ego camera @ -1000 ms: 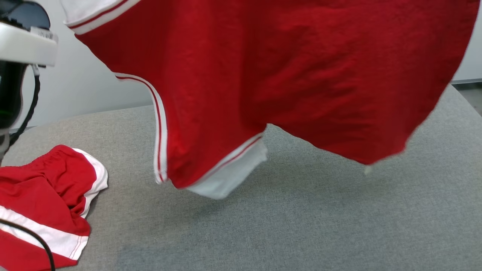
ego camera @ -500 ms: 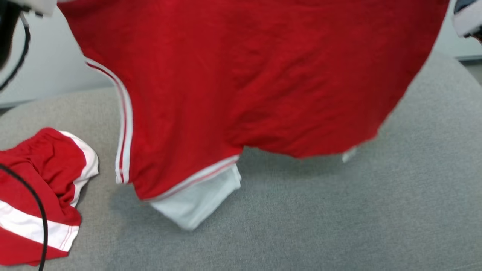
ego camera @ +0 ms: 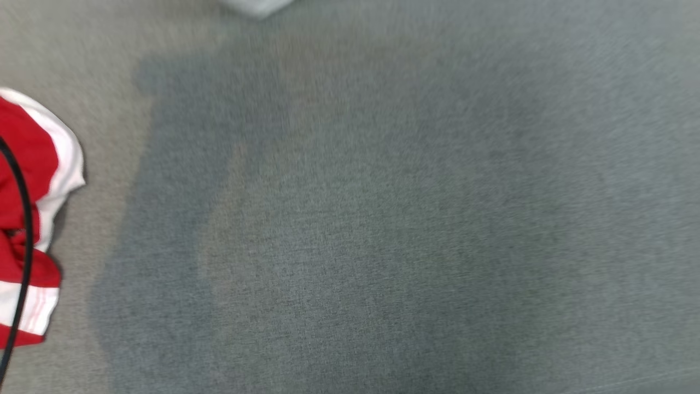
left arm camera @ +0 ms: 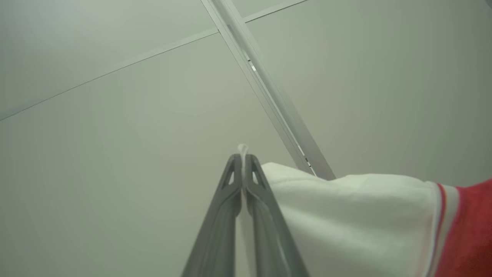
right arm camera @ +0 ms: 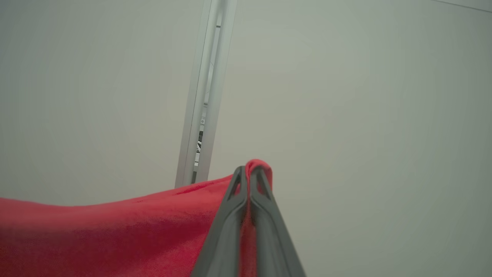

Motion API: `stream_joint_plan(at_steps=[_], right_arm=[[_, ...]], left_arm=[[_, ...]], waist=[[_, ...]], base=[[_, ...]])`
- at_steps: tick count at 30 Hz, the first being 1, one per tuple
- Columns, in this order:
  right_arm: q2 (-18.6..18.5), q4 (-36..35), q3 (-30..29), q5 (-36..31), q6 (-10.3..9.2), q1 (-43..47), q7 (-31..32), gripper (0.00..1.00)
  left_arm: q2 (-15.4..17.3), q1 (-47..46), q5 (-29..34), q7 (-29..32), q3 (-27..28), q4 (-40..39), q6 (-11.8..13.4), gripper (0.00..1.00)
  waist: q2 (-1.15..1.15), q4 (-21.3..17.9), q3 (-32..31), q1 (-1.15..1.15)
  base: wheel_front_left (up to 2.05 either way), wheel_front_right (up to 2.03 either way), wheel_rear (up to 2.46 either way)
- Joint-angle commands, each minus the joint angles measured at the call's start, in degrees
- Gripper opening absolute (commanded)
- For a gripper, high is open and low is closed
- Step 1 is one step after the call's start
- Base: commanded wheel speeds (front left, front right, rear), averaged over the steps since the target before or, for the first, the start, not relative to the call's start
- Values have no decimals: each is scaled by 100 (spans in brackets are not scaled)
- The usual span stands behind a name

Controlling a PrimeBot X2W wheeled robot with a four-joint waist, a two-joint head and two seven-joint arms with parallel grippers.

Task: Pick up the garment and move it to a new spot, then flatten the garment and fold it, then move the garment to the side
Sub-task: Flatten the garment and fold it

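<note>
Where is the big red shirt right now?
In the wrist views the red shirt is held up in the air: the left gripper pinches its white sleeve, the right gripper its red edge.

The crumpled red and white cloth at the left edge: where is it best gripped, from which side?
Probably pinch the white-trimmed edge of the crumpled cloth from above, on its right side: it juts free over the grey surface, clear of the black cable.

Soft even light, head view motion-blurred
</note>
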Motion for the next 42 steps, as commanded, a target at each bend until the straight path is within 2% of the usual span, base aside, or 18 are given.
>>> stream_joint_plan(at_steps=[1, 4, 7, 10, 16, 20, 22, 30, 35, 42], right_arm=[[16, -40, -82, -145, -1, 84, -27, 0], [54, -409, -612, -678, -1, -10, -19, 0], [81, -703, -1117, -1117, -1, 77, -19, 0], [140, -975, -1477, -1327, -1, 316, -20, 0], [99, -1270, -1528, -1282, -1, 1148, -20, 0], [-14, -1543, -1540, -1020, -1, 1928, -22, 0], [-32, -1663, -1459, -855, -1, 2393, -22, 0], [-156, -2156, -1319, -105, -1, 4207, -21, 0], [-170, -2341, -1210, 240, -1, 5021, -21, 0], [-156, -2712, -1219, 495, -1, 6199, -21, 0]], left_arm=[[1, -181, 121, -26, -2, -38, 45, 0], [20, -416, 413, -30, 211, -531, 137, 0], [-48, -279, 515, -32, 610, -1170, 227, 0], [-150, 115, 612, -33, 877, -1690, 82, 0], [-283, 1359, 693, -34, 1113, -2611, -318, 0], [-250, 2493, 716, -35, 1096, -3271, -422, 0], [-116, 3151, 704, -35, 1147, -3560, -419, 0], [232, 5864, 411, -35, 1667, -4773, 37, 0], [375, 7030, 361, -35, 1798, -5328, 169, 0], [309, 8606, 314, -36, 1879, -5820, 412, 0]], waist=[[0, 91, 854, 0], [0, 119, 1322, 0], [0, 243, 1677, 0], [0, 398, 1895, 0], [0, 596, 1863, 0], [0, 689, 1601, 0], [0, 680, 1410, 0], [0, 546, 506, 0], [0, 425, 93, 0], [0, 284, -608, 0]], base=[[0, 0, 0], [0, 0, 0], [0, 0, 0], [0, 0, 0], [0, 0, 0], [0, 0, 0], [0, 0, 0], [0, 0, 0], [0, 0, 0], [0, 0, 0]])
